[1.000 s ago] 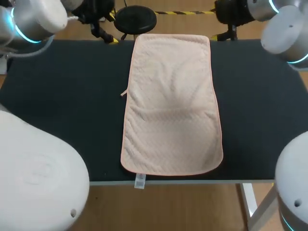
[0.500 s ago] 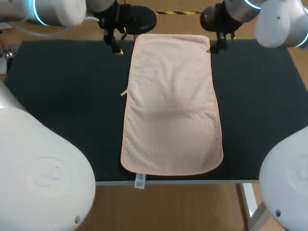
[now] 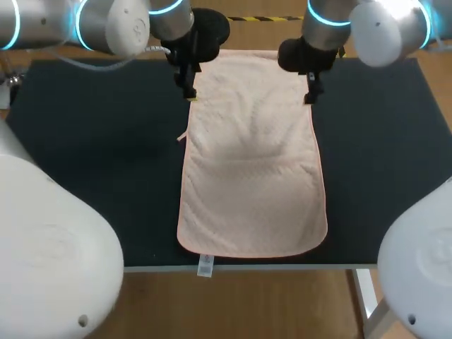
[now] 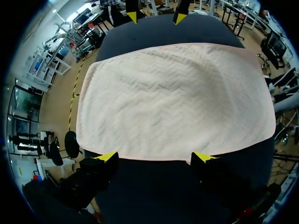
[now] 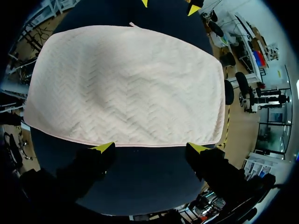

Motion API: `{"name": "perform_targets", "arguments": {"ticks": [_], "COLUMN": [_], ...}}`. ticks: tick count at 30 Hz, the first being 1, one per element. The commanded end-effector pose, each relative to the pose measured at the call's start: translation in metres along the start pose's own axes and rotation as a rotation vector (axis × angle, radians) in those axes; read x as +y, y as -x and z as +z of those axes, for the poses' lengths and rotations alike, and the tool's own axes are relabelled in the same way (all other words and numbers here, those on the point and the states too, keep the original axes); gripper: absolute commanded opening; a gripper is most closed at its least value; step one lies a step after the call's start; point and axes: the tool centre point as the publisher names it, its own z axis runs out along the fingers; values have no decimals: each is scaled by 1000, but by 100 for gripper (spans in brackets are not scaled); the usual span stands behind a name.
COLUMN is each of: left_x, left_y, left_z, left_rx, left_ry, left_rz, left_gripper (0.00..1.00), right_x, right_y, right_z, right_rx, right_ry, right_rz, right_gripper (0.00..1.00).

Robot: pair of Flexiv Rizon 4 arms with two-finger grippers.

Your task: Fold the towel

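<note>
The towel point(image 3: 251, 155) lies flat, lengthwise down the middle of the worktop point(image 3: 85, 127), not yet folded. In the last second the left arm point(image 3: 113, 25) and right arm point(image 3: 385, 28) have swung in from the far corners. The left jaws and right jaws, both apart, now flank the towel's long edges near its far end. A grasp there looks likely next.

The towel point(image 3: 251, 162) is pale pink with a herringbone weave. It lies flat and unfolded, lengthwise down the middle of the dark table point(image 3: 85, 155), with a soft crease across its middle. A white tag point(image 3: 205, 265) hangs over the near edge, and a small loop point(image 3: 181, 137) sticks out on its left side.
</note>
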Motion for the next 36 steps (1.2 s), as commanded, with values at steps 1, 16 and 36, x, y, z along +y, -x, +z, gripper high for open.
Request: {"name": "perform_targets", "arguments": {"ticks": [1,16,36], "left_x": [-7,-4,5], "left_y": [6,-3,-18], "left_z": [33,68,98], "left_rx": [34,82,146], "left_ry": [0,18,61], "left_rz": [-2,-68,-85], "left_gripper": [100,100,100], "right_x": [0,-14,-19], "right_y": [0,-17,-17], "right_z": [19,63,93], "right_rx": [19,50,90], "right_ry": [-74,-11,-30], "right_rz": [27,87,63], "right_gripper": [100,100,100]}}
